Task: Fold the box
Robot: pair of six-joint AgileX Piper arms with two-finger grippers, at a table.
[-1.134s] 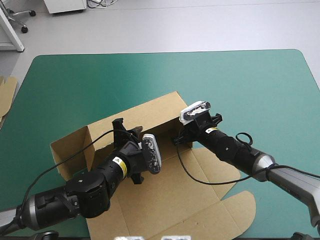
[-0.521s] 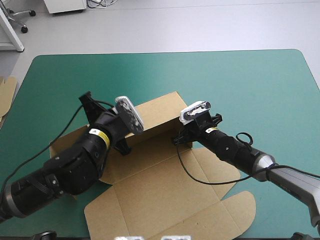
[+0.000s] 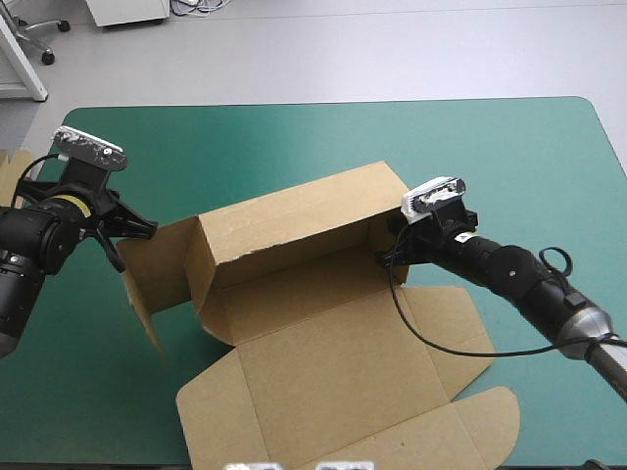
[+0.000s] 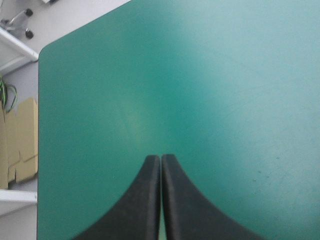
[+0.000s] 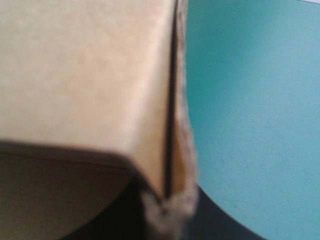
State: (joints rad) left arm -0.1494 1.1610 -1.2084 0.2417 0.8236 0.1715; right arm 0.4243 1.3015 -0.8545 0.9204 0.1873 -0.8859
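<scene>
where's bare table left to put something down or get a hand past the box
Bare: the strip of table between the box's raised back wall and the far edge; the right end beyond the right gripper; the near-left corner beside the flat lid. Crowded: the middle, and by the left flap, where the left gripper hovers.

brown box [image 3: 294,294], walls raised, mid-table
</scene>
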